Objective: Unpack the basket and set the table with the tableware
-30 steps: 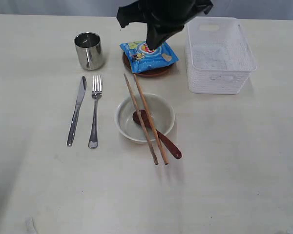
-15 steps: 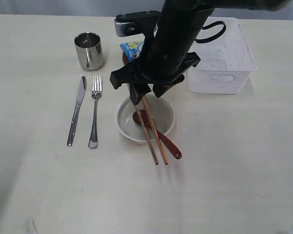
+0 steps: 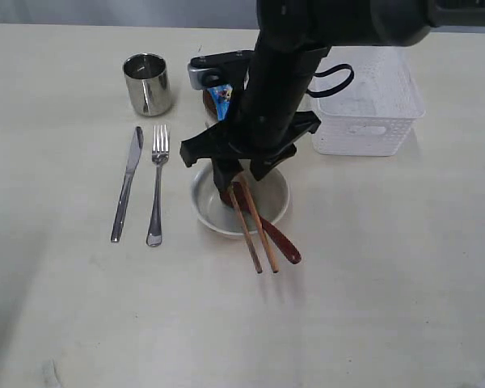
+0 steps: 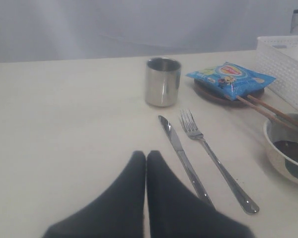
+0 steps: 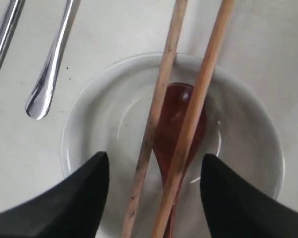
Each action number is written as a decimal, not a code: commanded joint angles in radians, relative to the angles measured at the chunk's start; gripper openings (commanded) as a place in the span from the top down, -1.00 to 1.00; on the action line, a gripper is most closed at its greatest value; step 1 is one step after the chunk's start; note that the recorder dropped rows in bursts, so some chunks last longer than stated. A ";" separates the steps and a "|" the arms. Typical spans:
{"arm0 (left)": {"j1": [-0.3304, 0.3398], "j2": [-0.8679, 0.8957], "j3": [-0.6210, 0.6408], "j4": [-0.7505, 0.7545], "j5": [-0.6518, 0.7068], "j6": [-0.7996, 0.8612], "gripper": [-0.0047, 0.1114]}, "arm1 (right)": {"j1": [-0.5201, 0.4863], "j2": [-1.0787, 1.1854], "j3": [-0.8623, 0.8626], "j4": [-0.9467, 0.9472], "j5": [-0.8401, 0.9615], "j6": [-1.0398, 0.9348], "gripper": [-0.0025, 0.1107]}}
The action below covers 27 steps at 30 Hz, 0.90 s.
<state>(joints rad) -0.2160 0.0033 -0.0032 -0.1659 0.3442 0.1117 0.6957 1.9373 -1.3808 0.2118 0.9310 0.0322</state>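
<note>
My right gripper (image 3: 230, 179) hangs open just above the cream bowl (image 3: 280, 202), its black fingers either side of the two wooden chopsticks (image 5: 164, 99) and the reddish-brown spoon (image 5: 181, 114) that lie across the bowl (image 5: 89, 109). It touches nothing. Left of the bowl lie the steel knife (image 3: 127, 182) and fork (image 3: 157, 182), with the steel cup (image 3: 147, 83) behind them. The white basket (image 3: 364, 105) stands at the back right. My left gripper (image 4: 146, 154) is shut and empty, well above the table (image 4: 64, 124) and short of the knife (image 4: 181, 156).
A blue chip packet (image 4: 231, 77) rests on the small brown plate (image 4: 213, 94) behind the bowl; my right arm hides most of it in the exterior view. The chopsticks (image 3: 255, 234) and spoon handle (image 3: 281, 242) stick out past the bowl's near rim.
My right arm has come forward and down from over the chip packet to just above the bowl, and its gripper has opened. The tableware has not moved.
</note>
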 commanded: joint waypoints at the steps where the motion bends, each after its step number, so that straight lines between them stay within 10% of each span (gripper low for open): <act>1: -0.006 -0.003 0.003 0.001 -0.002 -0.001 0.92 | 0.025 0.003 0.001 -0.004 -0.043 0.009 0.02; 23: -0.006 -0.003 0.003 0.001 -0.002 -0.001 0.92 | 0.033 0.079 -0.001 -0.076 -0.051 0.083 0.02; 27: -0.006 -0.003 0.003 0.001 -0.002 -0.003 0.92 | 0.033 0.079 -0.001 -0.076 -0.059 0.083 0.31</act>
<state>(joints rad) -0.2160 0.0033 -0.0032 -0.1659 0.3442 0.1117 0.7294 2.0181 -1.3808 0.1418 0.8785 0.1111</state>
